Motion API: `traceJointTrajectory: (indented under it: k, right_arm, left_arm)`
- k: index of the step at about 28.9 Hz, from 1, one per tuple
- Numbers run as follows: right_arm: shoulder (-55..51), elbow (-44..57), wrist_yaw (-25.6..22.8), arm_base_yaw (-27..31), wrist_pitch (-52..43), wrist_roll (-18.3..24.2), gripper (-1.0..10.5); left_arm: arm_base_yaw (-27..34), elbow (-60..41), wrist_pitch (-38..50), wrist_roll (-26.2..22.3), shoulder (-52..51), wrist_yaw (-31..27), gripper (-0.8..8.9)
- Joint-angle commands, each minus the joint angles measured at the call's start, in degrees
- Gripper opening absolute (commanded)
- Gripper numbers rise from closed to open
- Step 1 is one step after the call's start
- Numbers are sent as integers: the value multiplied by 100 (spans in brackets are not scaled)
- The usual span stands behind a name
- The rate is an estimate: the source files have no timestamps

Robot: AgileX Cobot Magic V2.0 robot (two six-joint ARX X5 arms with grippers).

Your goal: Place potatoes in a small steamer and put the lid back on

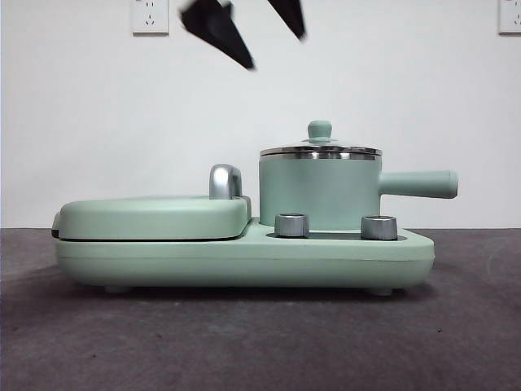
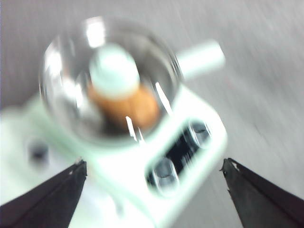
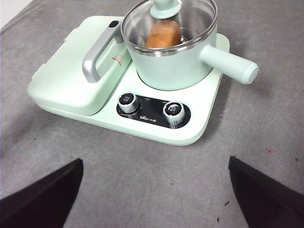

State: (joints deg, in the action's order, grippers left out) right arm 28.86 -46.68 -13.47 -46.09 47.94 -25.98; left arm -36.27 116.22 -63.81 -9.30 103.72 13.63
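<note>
Two chrome dials (image 1: 291, 225) stood nearest on the mint-green cooker base (image 1: 244, 259). Behind, held the orange-brown potato (image 3: 163, 34) inside the mint-green steamer pot (image 1: 319, 194), clear glass lid (image 1: 320, 150) seated. Hung above-left, apart: left gripper (image 2: 152, 187) splayed; right gripper (image 3: 154, 190) likewise wide.

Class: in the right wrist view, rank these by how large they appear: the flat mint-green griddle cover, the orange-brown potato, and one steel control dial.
1. Flat mint-green griddle cover, largest.
2. Orange-brown potato, seen through the clear glass lid.
3. Steel control dial, smallest, though nearer the camera than the potato.
</note>
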Motion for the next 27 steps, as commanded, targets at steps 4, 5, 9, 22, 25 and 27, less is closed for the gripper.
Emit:
traceJointTrajectory:
  k: [4,5,9,22,25,27]
  right_arm:
    - [22,-42,238,-57,-31,-59,486]
    - [22,-42,317,-57,-31,-57,486]
    - [22,-42,516,-61,-28,-35,486]
    - [22,-42,1366,-61,-50,269,486]
    - [22,-42,1438,-63,-118,269,486]
    - [22,-42,1493,-63,-190,269,486]
  left_arm:
    - [-33,160,-828,160,-1161,9,464]
    - [-35,118,-949,245,-1410,9,464]
    - [-35,-376,-1029,275,-2277,9,464]
    - [-35,-4013,-437,920,-5694,11,463]
    - [-33,-4710,9,1121,-6454,11,462]
    - [-33,-5104,254,1235,-6887,9,460]
